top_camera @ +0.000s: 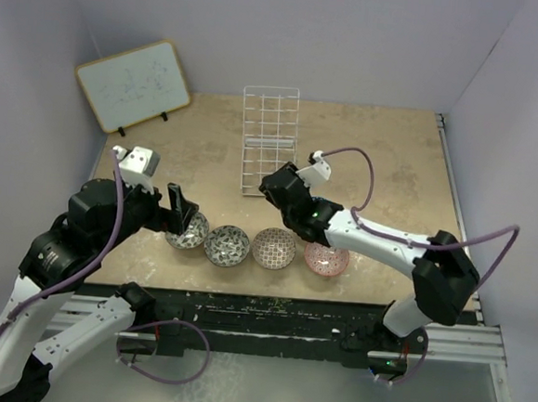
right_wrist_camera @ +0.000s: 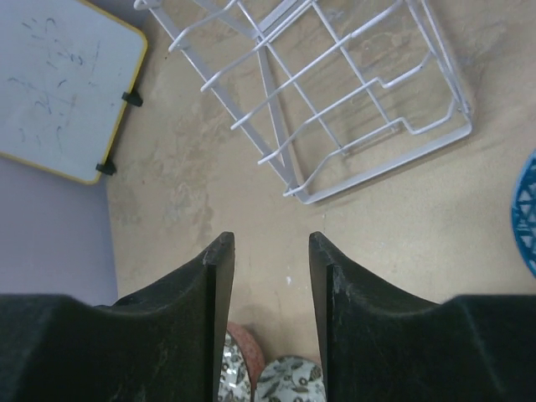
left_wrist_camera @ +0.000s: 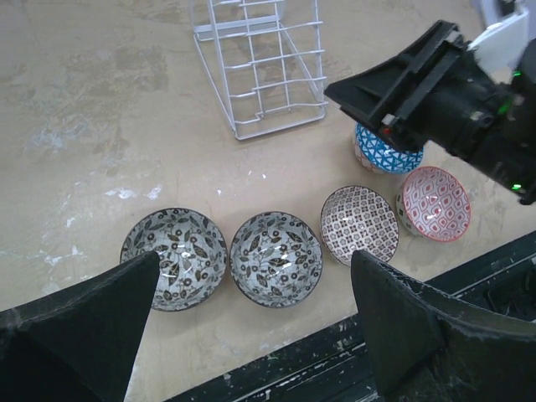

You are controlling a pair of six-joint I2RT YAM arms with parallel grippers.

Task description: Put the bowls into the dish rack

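Step in hand: approach for the first pick. I judge that loading is not yet begun, since the dish rack [top_camera: 267, 145] holds no bowl and all five bowls sit on the desk [top_camera: 392, 173]. The left gripper [left_wrist_camera: 255, 261] hangs with its jaws spread wide and nothing between them. Just ahead of and below it lie the first grey-black bowl [left_wrist_camera: 174, 258], toward its left finger, and the second grey-black bowl [left_wrist_camera: 276, 258], near its centre line. The two sit side by side and very close; I cannot tell whether their rims touch. Further to its right lie the beige-brown bowl [left_wrist_camera: 360, 224] and the pink-red bowl [left_wrist_camera: 434, 203], also close together. The blue bowl [left_wrist_camera: 387, 157] sits beyond these, partly hidden under the right arm. The dish rack stands well ahead of the left gripper, across bare desk. The right gripper [right_wrist_camera: 270, 243] has its jaws apart by a narrow gap and carries nothing; the rack lies directly ahead of it, and the blue bowl lies off to its right. The next move, in my judgement, calls for lowering the left gripper over one grey-black rim, one finger inside the wall and one outside on the free side. It then closes, lifts, carries the bowl forward and tilts it on edge between the prongs.
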